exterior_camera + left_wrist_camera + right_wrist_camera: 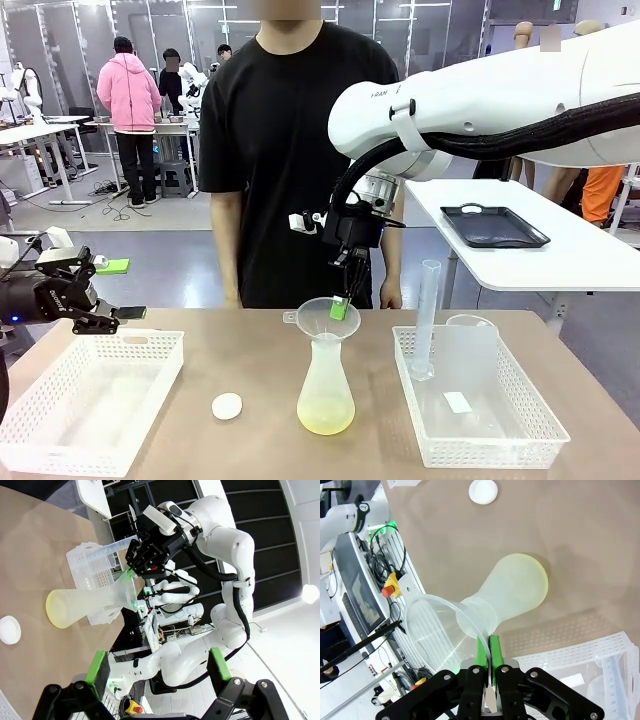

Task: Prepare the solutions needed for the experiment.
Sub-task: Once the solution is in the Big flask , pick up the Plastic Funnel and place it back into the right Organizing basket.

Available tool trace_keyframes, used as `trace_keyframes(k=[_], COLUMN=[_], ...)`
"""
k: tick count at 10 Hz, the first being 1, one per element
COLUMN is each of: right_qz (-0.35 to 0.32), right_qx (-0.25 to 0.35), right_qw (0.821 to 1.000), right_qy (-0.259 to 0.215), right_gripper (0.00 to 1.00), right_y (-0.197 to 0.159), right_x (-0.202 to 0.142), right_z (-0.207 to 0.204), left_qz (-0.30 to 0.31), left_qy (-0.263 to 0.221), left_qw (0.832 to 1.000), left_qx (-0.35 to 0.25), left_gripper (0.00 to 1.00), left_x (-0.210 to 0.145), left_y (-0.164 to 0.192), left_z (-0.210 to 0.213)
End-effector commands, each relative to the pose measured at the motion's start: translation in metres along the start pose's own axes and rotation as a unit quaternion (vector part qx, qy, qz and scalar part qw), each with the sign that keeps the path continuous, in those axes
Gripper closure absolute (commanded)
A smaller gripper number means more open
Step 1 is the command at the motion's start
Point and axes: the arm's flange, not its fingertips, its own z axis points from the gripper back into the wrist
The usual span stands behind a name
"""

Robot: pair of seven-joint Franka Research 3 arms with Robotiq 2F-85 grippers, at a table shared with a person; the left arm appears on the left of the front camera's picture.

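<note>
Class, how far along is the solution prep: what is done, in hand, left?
Done: yellow solution sits in the flask; cylinder and beaker stand in the right basket. In hand: the right gripper pinches the rim of the funnel in the flask's neck. Left, probably: removing the funnel and capping; the cap lies on the table, left gripper open.

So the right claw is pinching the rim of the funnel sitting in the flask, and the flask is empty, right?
Not quite. The flask is not empty: the front view shows pale yellow liquid in its bottom. The right claw does pinch the rim of the funnel sitting in it.
</note>
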Motion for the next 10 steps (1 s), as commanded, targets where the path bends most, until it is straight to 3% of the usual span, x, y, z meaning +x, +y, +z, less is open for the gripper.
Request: trace_keyframes(k=[1, 10], right_qz=[-0.003, 0.024], right_qx=[0.003, -0.038], right_qw=[1.000, 0.999], right_qy=[-0.003, -0.030], right_gripper=[1.00, 1.00], right_y=[0.012, 0.054], right_x=[-0.003, -0.014], right_z=[0.011, 0.053], left_qz=[0.001, 0.001], left_qy=[0.004, 0.004], left_qw=[1.000, 1.000], left_qx=[-0.005, -0.005], left_gripper=[0.00, 0.00], left_x=[0.000, 0.000], left_y=[-0.002, -0.002], left_z=[0.000, 0.000])
